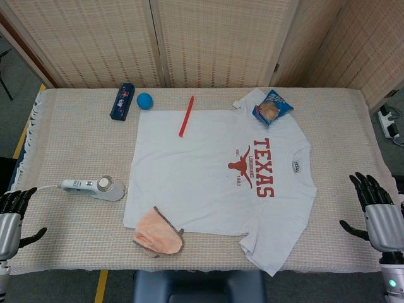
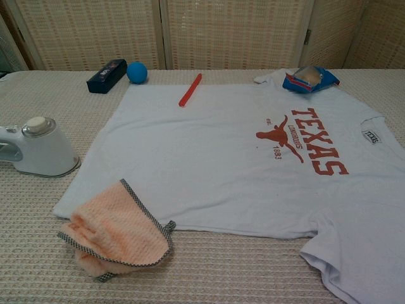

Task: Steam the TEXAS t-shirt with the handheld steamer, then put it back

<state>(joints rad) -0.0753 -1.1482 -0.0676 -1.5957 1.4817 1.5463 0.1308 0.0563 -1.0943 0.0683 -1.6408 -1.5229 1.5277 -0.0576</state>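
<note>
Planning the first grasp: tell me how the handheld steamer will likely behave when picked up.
The handheld steamer looks rigid, hard plastic, so probably stiff, maybe slick under fingers. Its bulky head sits at one end, so it may tip head-down if gripped by the slim handle. A cord seems to trail off the table's left edge and may drag.

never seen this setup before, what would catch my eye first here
The white TEXAS t-shirt spread flat over the middle of the table, its red longhorn print toward the right. Next, the bright bits on it: a red stick near the far edge and an orange cloth bunched on the near left corner. The white handheld steamer lies left of the shirt, with both hands, left hand and right hand, open at the table's near corners.
</note>
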